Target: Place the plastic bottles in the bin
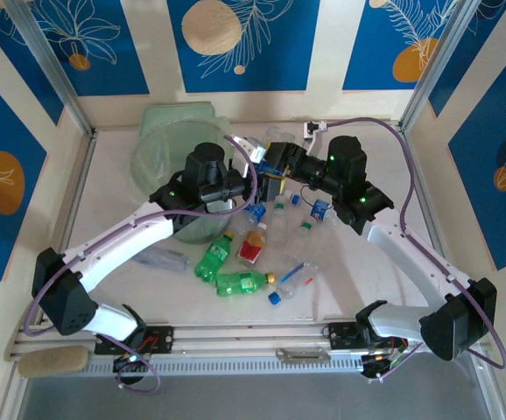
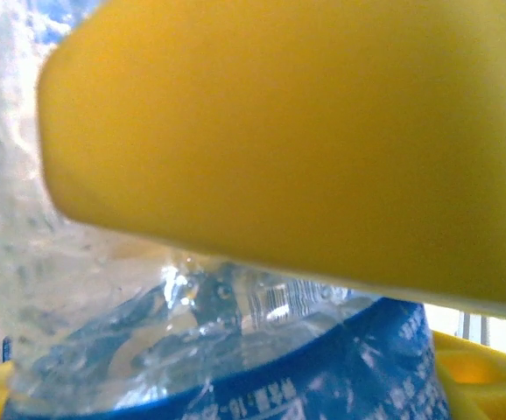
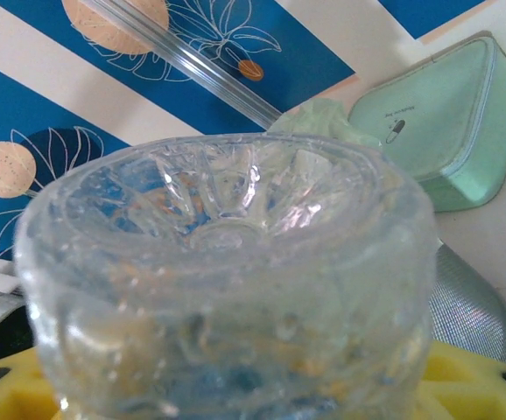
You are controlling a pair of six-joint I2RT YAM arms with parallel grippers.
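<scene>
The pale-green bin stands at the back left. My left gripper hovers just right of its rim, closing on a clear bottle with a blue label. One yellow finger presses along that bottle's top. Close beside it, my right gripper is around the same bottle, whose ribbed base faces the camera between the yellow fingers. On the table lie two green bottles, a red-labelled bottle and several clear ones.
A mint-green pouch lies behind the bin by the back wall. A greyish cylinder lies under the left arm. A clear bottle with a blue cap lies near the front. Metal tongs rest on the front rail.
</scene>
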